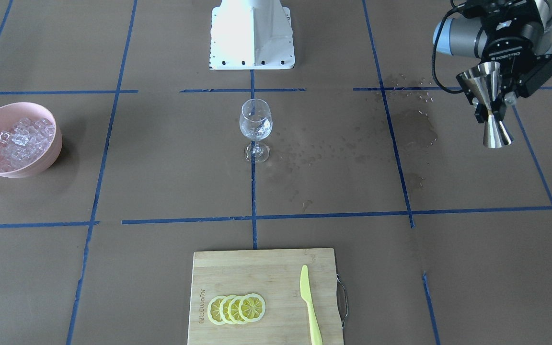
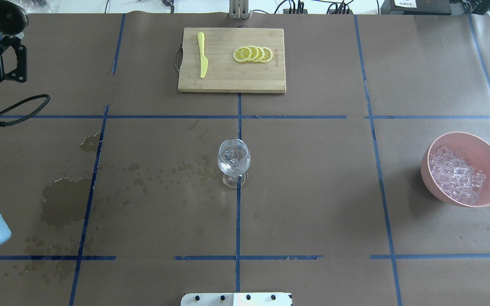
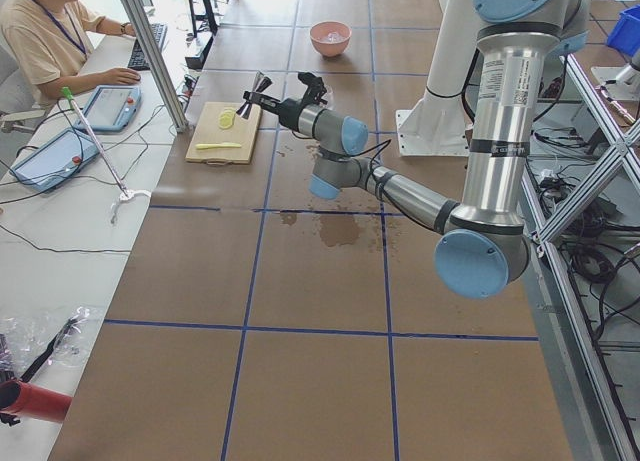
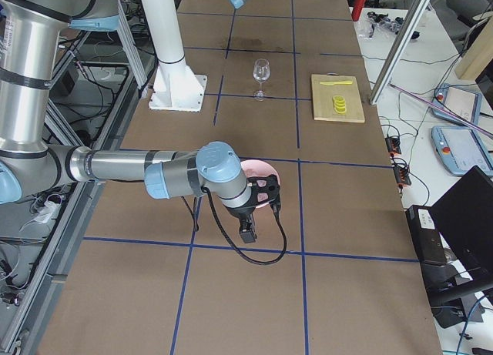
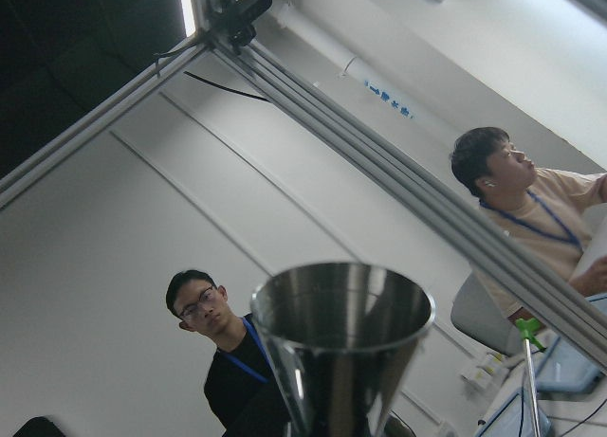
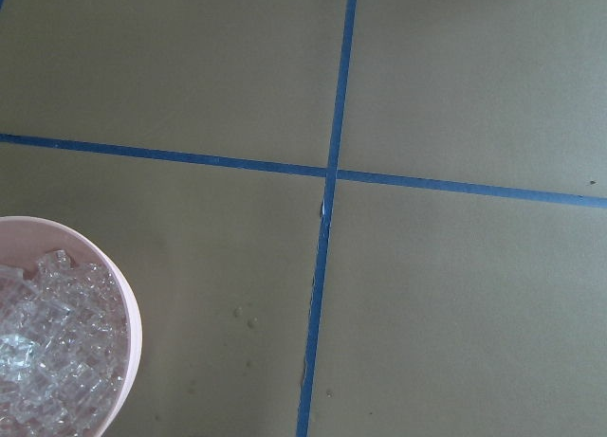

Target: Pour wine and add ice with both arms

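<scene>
My left gripper (image 1: 486, 114) is shut on the waist of a steel jigger (image 1: 490, 108) and holds it high above the table's left end, far from the clear wine glass (image 1: 256, 125). The jigger also shows in the left wrist view (image 5: 341, 352) with its mouth up. The glass stands upright at the table's middle (image 2: 233, 160). The ice (image 1: 22, 141) is heaped in a pink bowl (image 1: 41, 165) at the right end. My right gripper (image 4: 251, 219) hangs just beside and above that bowl (image 6: 128, 314); it is open.
A wooden cutting board (image 2: 228, 80) with lemon slices (image 2: 253, 54) and a yellow-green knife (image 2: 202, 55) lies at the far edge. Wet stains (image 2: 62, 204) darken the paper left of the glass. The white pedestal base (image 1: 252, 38) stands in front of the glass.
</scene>
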Robot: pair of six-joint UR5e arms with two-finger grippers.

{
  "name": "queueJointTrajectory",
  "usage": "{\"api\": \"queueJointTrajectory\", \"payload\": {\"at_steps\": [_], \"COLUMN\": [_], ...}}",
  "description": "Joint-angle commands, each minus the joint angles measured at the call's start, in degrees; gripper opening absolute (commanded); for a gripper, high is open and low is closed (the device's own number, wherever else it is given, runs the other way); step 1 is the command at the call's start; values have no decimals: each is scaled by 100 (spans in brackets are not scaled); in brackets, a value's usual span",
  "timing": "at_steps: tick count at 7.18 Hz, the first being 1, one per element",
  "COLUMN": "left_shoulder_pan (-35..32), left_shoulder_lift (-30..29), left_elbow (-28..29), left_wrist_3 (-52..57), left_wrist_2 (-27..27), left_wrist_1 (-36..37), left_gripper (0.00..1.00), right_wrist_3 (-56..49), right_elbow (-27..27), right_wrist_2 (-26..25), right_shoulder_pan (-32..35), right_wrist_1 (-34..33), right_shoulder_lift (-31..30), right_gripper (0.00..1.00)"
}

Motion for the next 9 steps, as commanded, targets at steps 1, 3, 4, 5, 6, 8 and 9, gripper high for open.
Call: {"api": "queueJointTrajectory", "payload": {"at_steps": [1,3,4,5,6,8,9], "left_shoulder_pan": [-438,-448,-430,-421,-395,-72,679], "left_shoulder_lift": [27,568,1234,1701,2124,2146,2041], "left_elbow": [362,268,432,686,697,785,855], "left_wrist_3": [-936,-2827,-3736,-4650,-4772,-4869,-5244], "left_wrist_2": [-1657,-2320,-2314,-2270,-1887,-1036,-265], "left_wrist_1": [1319,1620,294,-798,-1401,-1591,-1583], "left_gripper": [0,0,0,0,0,0,0], "right_wrist_3": [133,133,133,124,133,142,133], "right_elbow": [36,71,88,158,255,343,344], "right_wrist_2": [-16,-8,-8,-8,-8,-8,-8], "right_shoulder_pan": [2,2,11,11,11,19,20], "right_wrist_1": [1,10,10,10,10,1,1], "right_shoulder_lift": [-3,-12,-29,-73,-108,-161,-161], "right_gripper": [100,100,100,100,100,100,100]}}
